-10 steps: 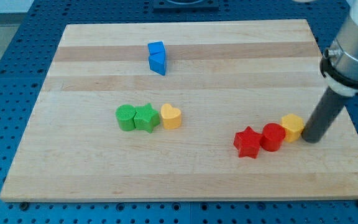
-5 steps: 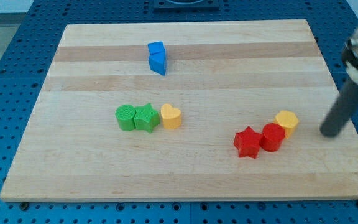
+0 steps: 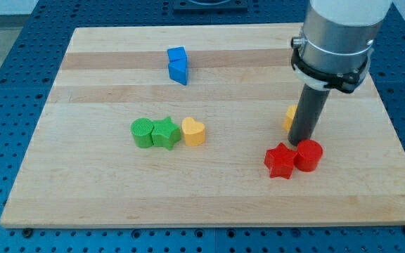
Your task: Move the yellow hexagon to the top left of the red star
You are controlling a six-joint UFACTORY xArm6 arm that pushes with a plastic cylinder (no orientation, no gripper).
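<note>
The red star lies at the lower right of the wooden board, touching a red cylinder on its right. The yellow hexagon sits just above them, mostly hidden behind my dark rod; only its left edge shows. My tip rests on the board directly above the gap between the red star and the red cylinder, right next to the hexagon's lower right side.
Two blue blocks stand together near the view's top. A green cylinder, a green star and a yellow heart form a row left of centre.
The yellow hexagon has moved up and left from beside the red cylinder to above the red star. My tip swung from the view's right edge to just above the red blocks.
</note>
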